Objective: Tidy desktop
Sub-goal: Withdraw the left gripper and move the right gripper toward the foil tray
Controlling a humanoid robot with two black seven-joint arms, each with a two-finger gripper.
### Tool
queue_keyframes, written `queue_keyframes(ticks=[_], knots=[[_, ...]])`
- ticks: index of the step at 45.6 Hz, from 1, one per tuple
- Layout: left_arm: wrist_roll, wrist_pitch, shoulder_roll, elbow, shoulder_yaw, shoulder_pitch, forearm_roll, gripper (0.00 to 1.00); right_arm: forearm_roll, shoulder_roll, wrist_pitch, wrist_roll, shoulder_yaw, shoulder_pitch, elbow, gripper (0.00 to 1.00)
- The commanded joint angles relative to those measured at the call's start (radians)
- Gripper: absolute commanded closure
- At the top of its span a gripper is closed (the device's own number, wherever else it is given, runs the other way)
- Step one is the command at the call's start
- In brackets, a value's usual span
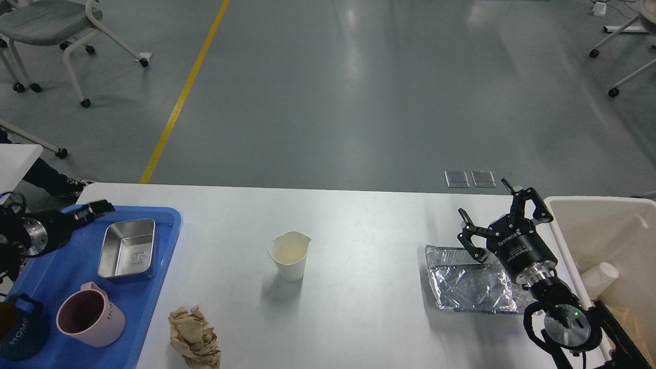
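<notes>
**On the counter: loose items between tray and bin**

Across the lower half of the view lies the white counter [359, 225], running from the blue tray [166, 241] at its left end to the beige bin [564, 230] standing against its right end.

Left hand [95, 210]: it sits above the far left corner of the tray. It is seen dark and from the side, so I cannot tell whether its fingers are apart or together.

Right hand [499, 212]: it hangs above the counter near the bin, fingers spread wide apart, gripping nothing. Just below and beside it lies a crumpled foil tray [466, 282], flat on the counter.

Tray contents: a rectangular steel dish [127, 249] at the far side, a pink mug [89, 315] nearer, and a dark blue mug [20, 333] at the lower left, partly cut off by the frame edge.

Counter, middle: a white paper cup [289, 256] stands upright, well apart from everything else. A wad of crumpled brown paper [193, 338] lies at the near edge, just beside the tray.

Bin contents: a white paper cup [599, 279] lies on its side inside.
</notes>
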Motion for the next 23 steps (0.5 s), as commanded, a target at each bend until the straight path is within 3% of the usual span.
queue_keyframes(ticks=[1, 14, 23], knots=[[-0.025, -0.09, 0.118, -0.101, -0.156, 0.004, -0.123, 0.04, 0.0, 0.001, -0.002, 0.0, 0.0, 0.0, 0.0, 0.0], [-0.032, -0.064, 0.246, -0.315, -0.32, 0.153, -0.29, 0.04, -0.002, 0.004, -0.005, 0.0, -0.003, 0.004, 0.002, 0.0], [-0.044, 0.114, 0.275, -0.607, -0.471, 0.323, -0.354, 0.04, -0.041, -0.038, -0.002, -0.005, -0.011, 0.006, 0.003, 0.0]])
